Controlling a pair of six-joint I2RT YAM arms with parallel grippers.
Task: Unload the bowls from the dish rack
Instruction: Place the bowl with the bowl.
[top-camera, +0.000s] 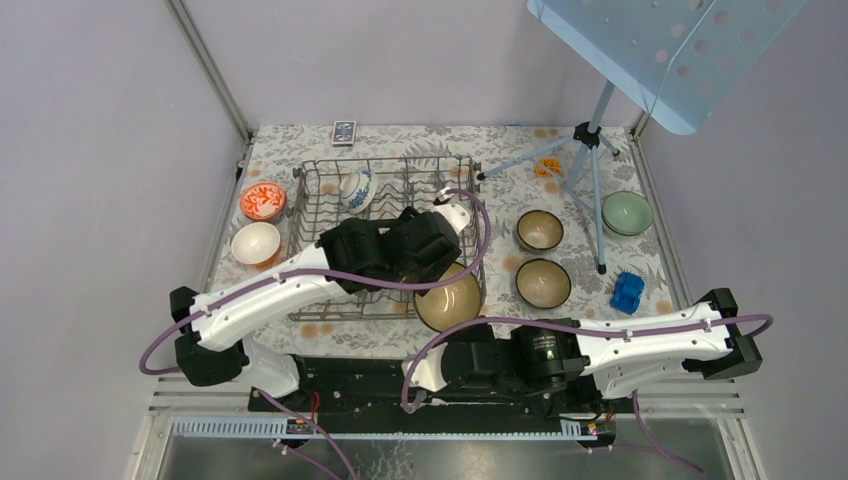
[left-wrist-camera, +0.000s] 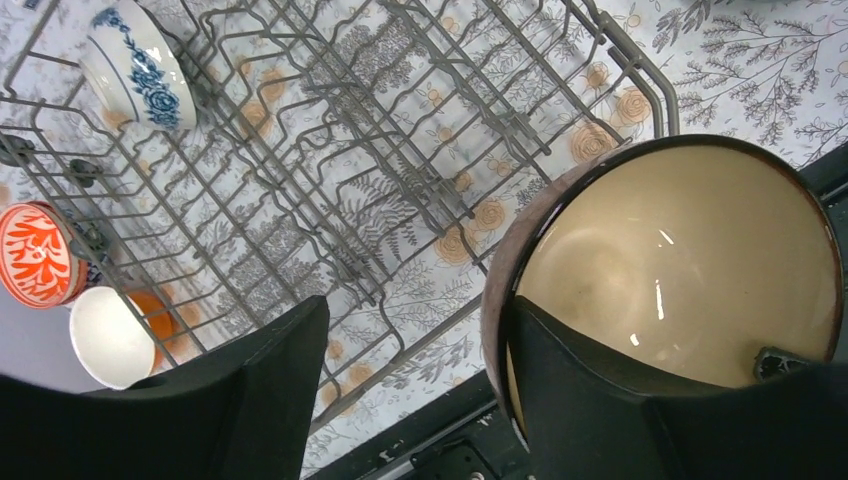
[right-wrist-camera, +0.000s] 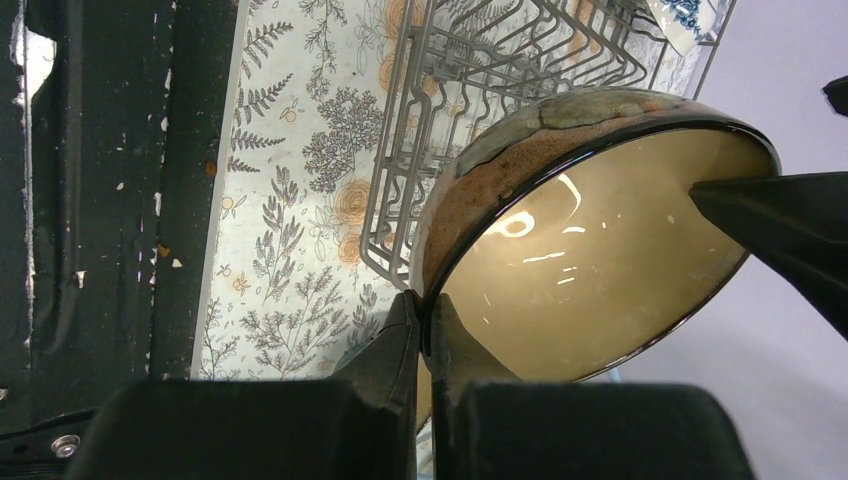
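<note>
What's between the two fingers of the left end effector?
The wall of the tan bowl: the left wrist view shows one finger inside it, the other outside.

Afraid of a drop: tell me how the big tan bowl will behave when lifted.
The big tan bowl looks glazed and glossy, so it is probably slippery. The right end effector pinches only its thin rim, so it may pivot. It looks ceramic and large: likely heavy, rigid, and apt to chip against the dish rack wires.
</note>
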